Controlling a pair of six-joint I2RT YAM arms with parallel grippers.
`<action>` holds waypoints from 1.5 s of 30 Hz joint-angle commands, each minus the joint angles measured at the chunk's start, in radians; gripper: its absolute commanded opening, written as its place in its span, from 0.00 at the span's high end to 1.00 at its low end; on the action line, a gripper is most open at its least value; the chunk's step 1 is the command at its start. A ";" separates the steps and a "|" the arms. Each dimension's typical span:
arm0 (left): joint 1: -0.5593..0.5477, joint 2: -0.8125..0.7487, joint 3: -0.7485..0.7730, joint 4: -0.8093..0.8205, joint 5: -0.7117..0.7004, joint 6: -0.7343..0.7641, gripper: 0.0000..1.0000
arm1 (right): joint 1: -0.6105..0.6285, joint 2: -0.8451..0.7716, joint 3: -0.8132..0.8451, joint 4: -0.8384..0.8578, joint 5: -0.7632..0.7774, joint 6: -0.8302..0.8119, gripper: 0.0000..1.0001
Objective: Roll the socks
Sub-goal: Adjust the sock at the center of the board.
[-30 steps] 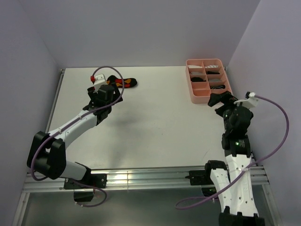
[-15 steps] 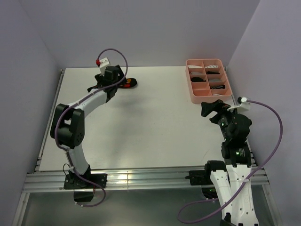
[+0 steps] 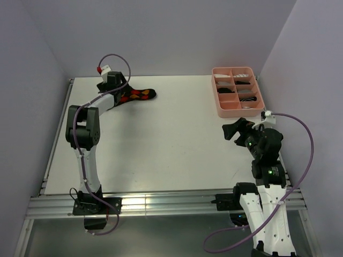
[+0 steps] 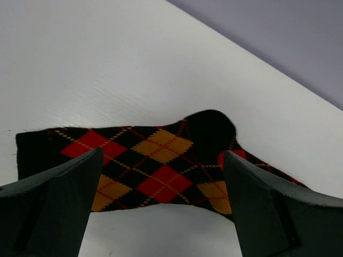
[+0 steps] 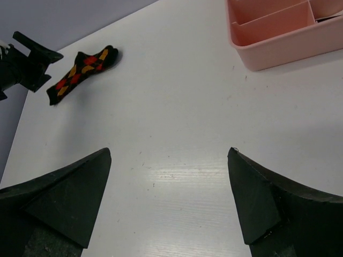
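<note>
The black sock with red-orange-yellow argyle diamonds [image 3: 137, 96] lies flat at the far left of the table. It fills the left wrist view [image 4: 155, 163] and shows small in the right wrist view [image 5: 81, 70]. My left gripper [image 3: 119, 92] is open and empty [image 4: 162, 155], close to the sock's left end, its fingers apart on either side. My right gripper [image 3: 231, 131] is open and empty [image 5: 169, 151] over bare table, near the pink tray. The white sock and the striped black sock cannot be made out for sure.
The pink compartment tray [image 3: 237, 112] stands at the far right, with dark and pale items in its compartments; its corner shows in the right wrist view [image 5: 278, 45]. Walls close the table on the left, back and right.
My left gripper has moved farther back at the sock's left end, leaving more of the sock uncovered. My right gripper has moved left and nearer, away from the tray.
</note>
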 commanded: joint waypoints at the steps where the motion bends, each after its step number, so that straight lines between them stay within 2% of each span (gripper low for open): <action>1: 0.024 0.034 0.048 -0.026 0.030 -0.008 0.02 | 0.006 0.001 0.001 -0.015 -0.033 -0.035 0.04; 13: 0.049 0.079 0.059 -0.321 0.183 -0.186 0.03 | 0.006 -0.009 -0.019 -0.005 -0.056 -0.029 0.05; 19: 0.006 0.013 -0.050 -0.347 0.280 -0.301 0.03 | 0.008 -0.030 -0.023 -0.028 -0.039 -0.037 0.05; 22: -0.066 -0.080 -0.154 -0.353 0.294 -0.382 0.03 | 0.008 -0.039 -0.019 -0.038 -0.028 -0.040 0.05; 26: -0.251 -0.231 -0.304 -0.330 0.257 -0.463 0.03 | 0.006 -0.046 -0.019 -0.046 -0.022 -0.044 0.05; 29: -0.369 -0.330 -0.320 -0.371 0.251 -0.474 0.03 | 0.006 -0.041 -0.019 -0.044 -0.033 -0.041 0.05; 32: -0.442 -0.427 -0.328 -0.378 0.188 -0.379 0.04 | 0.008 -0.030 -0.011 -0.044 -0.051 -0.043 0.06; 34: -0.451 -0.481 -0.340 -0.317 0.153 -0.237 0.05 | 0.008 -0.024 -0.013 -0.037 -0.060 -0.044 0.06; 35: -0.450 -0.491 -0.357 -0.289 0.124 -0.107 0.06 | 0.009 -0.016 -0.019 -0.029 -0.068 -0.043 0.06; 39: -0.445 -0.482 -0.359 -0.182 0.076 0.191 0.07 | 0.020 0.000 -0.020 -0.015 -0.092 -0.031 0.07; 41: -0.430 -0.463 -0.354 -0.145 0.125 0.294 0.08 | 0.025 0.007 -0.020 -0.012 -0.102 -0.029 0.07; 45: -0.358 -0.386 -0.355 -0.089 0.244 0.362 0.12 | 0.029 0.011 -0.014 -0.014 -0.117 -0.020 0.08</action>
